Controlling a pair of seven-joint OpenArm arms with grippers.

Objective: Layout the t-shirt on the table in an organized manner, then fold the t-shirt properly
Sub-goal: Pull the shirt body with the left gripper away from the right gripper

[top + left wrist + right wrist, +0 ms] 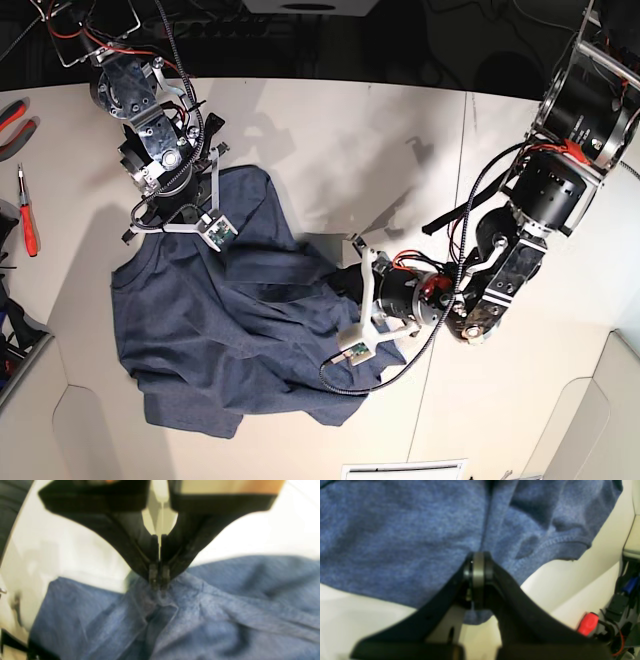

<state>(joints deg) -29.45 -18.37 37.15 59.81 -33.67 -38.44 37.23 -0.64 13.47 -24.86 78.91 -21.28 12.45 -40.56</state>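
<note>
Currently the heathered navy-blue cotton t-shirt (220, 330) lies rumpled on the off-white matte table (330, 130), toward its left edge in the base view. The left gripper (159, 585) has its jaws pressed together, pinching a gathered fold of cloth; the right gripper (478, 566) likewise nips fabric near a stitched hem. Spreading it well probably means drawing both pinches apart evenly and low over the tabletop, so creases flatten instead of bunching.
</note>
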